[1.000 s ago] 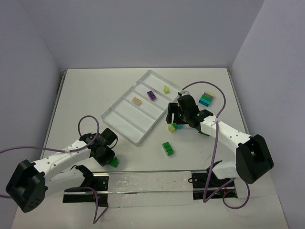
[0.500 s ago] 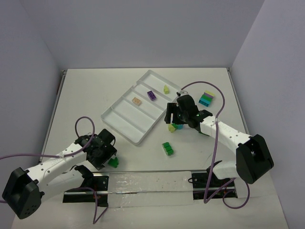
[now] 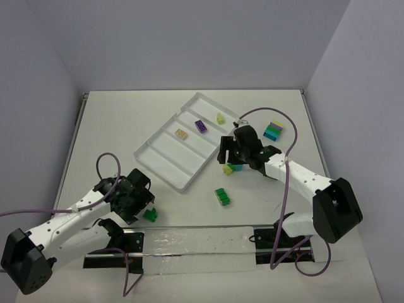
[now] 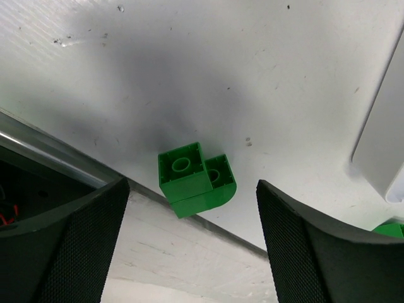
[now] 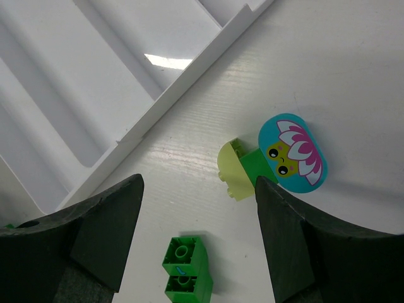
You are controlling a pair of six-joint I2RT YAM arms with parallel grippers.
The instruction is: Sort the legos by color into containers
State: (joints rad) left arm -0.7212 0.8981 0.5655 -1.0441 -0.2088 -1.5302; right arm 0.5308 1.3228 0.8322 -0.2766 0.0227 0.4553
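LEFT: your left gripper (image 4: 190, 208) points down, jaws apart, green brick (image 4: 192, 180) between them untouched, 7 o'clock of tray (image 3: 180, 186) | RIGHT: your right gripper (image 5: 199, 189) reaches forward, jaws apart, above teal-and-yellow-green clump (image 5: 271, 161), tray's 4 o'clock

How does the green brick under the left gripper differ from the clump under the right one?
The green brick is one colour; the clump mixes yellow-green, green and a teal piece with a flower face. The brick lies at the table's near edge, the clump beside the tray. Both lie outside the tray.
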